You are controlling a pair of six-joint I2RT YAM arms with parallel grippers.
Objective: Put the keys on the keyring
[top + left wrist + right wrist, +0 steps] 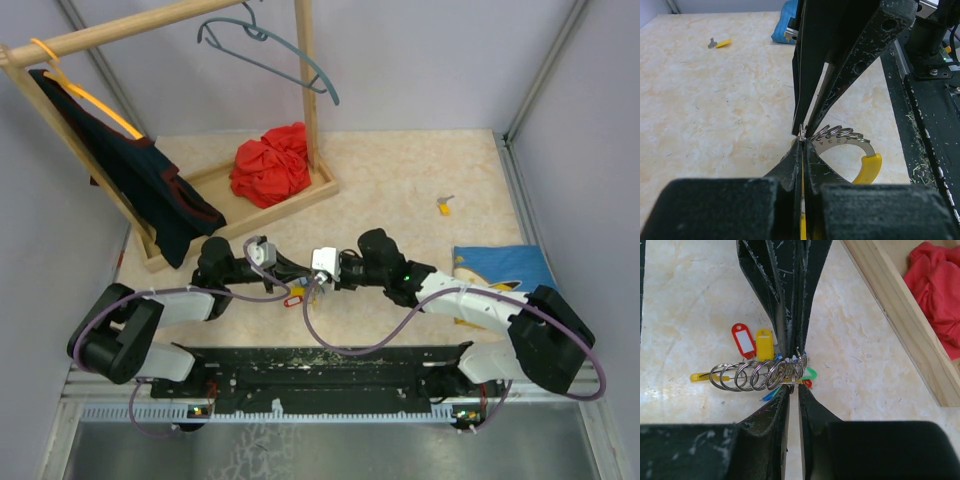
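Keyring [869,166] clamped by left claw [802,145] only, right claw [792,390] slightly open, tip to tip above desk [400,180], keys [742,340] strung along it; stray yellow key [443,205] lies well apart, nearer right arm [470,300]

We see the keyring [840,144] as a polished metal band with a glossy yellow plastic section. The keys [763,355] carry coils of shiny steel wire and smooth, glossy plastic tags. The left gripper [802,142] and right gripper [793,386] are matt black, scuffed and flecked white. The surface [715,100] is smooth, marbled beige. The far rack [890,305] is pale bare wood, holding soft red cloth [935,285].
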